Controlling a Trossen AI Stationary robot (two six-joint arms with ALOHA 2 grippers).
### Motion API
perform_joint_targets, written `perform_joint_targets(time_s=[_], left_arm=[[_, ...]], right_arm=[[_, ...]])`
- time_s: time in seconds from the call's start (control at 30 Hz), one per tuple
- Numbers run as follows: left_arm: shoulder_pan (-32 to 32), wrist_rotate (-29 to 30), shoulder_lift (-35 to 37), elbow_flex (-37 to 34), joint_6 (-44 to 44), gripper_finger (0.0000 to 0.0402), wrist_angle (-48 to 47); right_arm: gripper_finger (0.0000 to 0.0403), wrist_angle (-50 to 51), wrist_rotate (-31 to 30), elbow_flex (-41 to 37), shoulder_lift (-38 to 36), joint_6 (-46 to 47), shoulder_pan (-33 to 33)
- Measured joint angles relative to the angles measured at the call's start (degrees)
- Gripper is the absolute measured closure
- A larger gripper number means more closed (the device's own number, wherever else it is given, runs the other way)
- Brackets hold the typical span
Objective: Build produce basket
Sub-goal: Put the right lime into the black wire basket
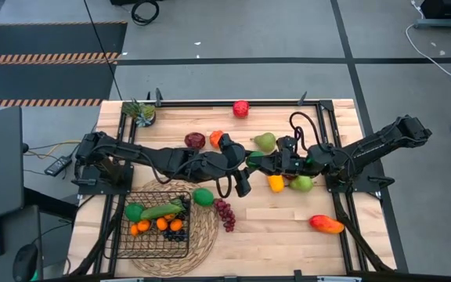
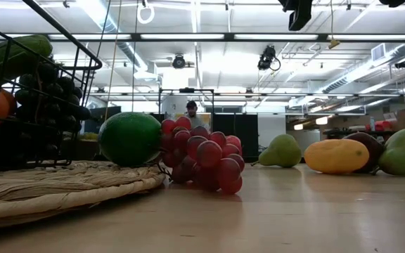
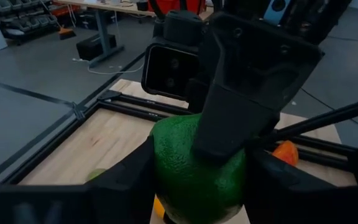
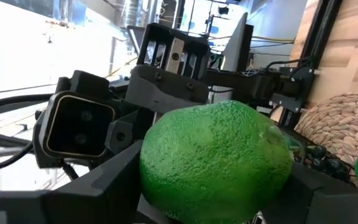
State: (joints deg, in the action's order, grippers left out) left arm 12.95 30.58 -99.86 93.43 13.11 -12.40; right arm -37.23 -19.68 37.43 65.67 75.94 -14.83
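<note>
High view: the two arms meet over the middle of the table. The left pincer (image 1: 243, 162) and the right pincer (image 1: 258, 162) stand tip to tip, and the fruit between them is only partly hidden under the dark links. The basket (image 1: 124, 235) sits on the round woven mat (image 1: 207, 235) at the near left, already holding several pieces of produce. It lies well apart from the meeting point, to the near left, and the left arm is much the nearer of the two. Loose on the table are the grapes (image 1: 225, 213), a second lime (image 1: 203, 197) on the mat's edge, a pear (image 1: 265, 142) and the mango (image 1: 327, 224).

Low view: neither pincer shows. The second lime and the grapes touch just beside the mat, with the basket's wire wall at far left.

Left wrist view: the green lime (image 3: 191, 180) sits between the left arm's own fingers (image 3: 120, 186), which lie against both its sides, about half closed. A finger of the right pincer presses down over its top.

Right wrist view: the same lime fills the gap between the right arm's fingers, held wide around it, with the left pincer facing it head-on. The lime is nearly round, so its long axis matters little.

Judgement: this looks like a handover in mid-air, both pincers on one lime. The basket side favours the left arm carrying it; which pincer bears the weight I cannot tell.
</note>
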Motion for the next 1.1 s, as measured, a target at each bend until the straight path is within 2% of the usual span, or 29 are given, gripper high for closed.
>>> perform_joint_targets(time_s=[0.47,0.8,1.1], left_arm=[[1.18,1.57,4.90,-0.17,0.46,0.0221,-10.03],[3.92,1.32,7.22,-0.12,4.04,0.0219,-15.46],[8.53,-6.00,12.00,-0.11,14.63,0.0208,-38.89]], right_arm=[[0.0121,1.40,-0.18,0.17,-0.09,-4.15,0.76],[0.0121,7.70,1.58,0.14,-0.09,-4.01,0.79],[0.0121,8.43,1.73,0.09,-0.09,-4.15,0.79]])
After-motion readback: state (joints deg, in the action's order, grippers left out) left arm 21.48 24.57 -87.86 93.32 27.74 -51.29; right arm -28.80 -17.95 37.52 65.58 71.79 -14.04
